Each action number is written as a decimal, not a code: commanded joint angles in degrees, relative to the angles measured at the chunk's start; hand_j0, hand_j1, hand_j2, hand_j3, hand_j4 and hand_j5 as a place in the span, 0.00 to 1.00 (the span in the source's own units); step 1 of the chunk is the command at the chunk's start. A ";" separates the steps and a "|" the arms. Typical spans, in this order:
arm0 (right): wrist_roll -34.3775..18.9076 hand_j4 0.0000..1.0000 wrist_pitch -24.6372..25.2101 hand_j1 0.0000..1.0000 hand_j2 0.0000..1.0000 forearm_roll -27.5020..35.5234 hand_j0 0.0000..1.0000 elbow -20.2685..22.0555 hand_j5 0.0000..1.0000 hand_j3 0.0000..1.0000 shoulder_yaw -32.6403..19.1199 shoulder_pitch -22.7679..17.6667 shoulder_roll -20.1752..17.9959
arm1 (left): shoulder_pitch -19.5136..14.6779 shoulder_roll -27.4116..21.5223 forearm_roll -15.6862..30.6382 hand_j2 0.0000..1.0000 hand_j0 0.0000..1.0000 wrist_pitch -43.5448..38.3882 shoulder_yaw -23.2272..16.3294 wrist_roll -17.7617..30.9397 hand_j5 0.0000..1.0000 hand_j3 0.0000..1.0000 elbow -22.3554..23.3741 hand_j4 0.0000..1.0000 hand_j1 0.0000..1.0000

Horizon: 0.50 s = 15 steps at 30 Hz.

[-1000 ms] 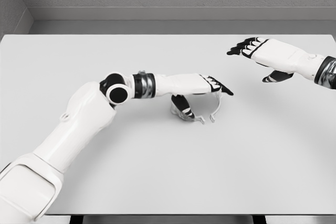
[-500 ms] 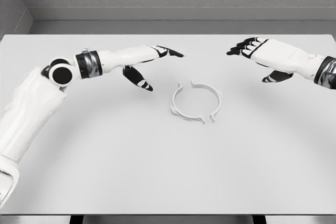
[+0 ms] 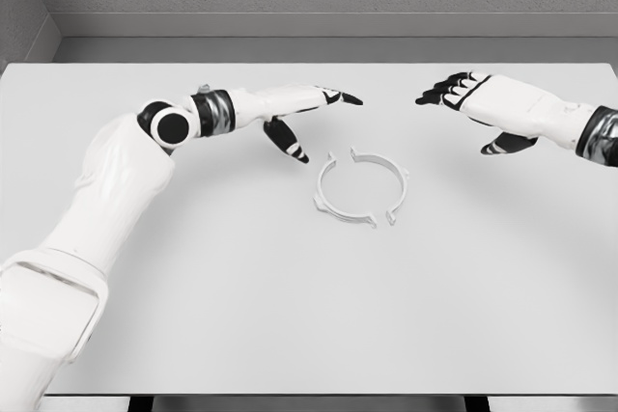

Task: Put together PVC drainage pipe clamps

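The right arm (image 3: 597, 132) is cut off at the picture's right edge.

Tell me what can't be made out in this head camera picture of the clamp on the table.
- Head view: whether the two halves of the pipe clamp are latched or only lying together; the joints are too small.
- Right hand: its arm is cut off by the picture's right edge.
- Left hand: the palm faces down, hidden by the hand itself.
- Table: its legs are cut off by the bottom edge.
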State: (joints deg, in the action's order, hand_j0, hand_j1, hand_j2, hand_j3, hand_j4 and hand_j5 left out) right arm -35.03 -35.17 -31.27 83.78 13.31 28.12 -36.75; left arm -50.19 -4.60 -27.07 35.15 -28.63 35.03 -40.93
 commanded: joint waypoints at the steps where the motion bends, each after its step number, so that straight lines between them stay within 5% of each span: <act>1: 0.03 1.00 0.17 1.00 1.00 0.33 1.00 0.07 1.00 1.00 0.05 0.09 -0.08 | 0.00 1.17 -1.14 1.00 1.00 -0.15 -0.29 -0.03 1.00 1.00 1.20 1.00 1.00; 15: 0.03 1.00 0.17 1.00 1.00 0.33 1.00 0.25 1.00 1.00 0.31 0.09 0.27 | 0.18 0.65 -1.93 1.00 1.00 -0.15 -2.66 -0.03 1.00 1.00 0.85 1.00 1.00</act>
State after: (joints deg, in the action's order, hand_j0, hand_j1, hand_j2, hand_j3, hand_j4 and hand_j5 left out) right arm -35.03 -35.17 -31.23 84.02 13.58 28.30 -36.46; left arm -49.92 -4.05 -29.19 35.16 -31.29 35.03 -40.07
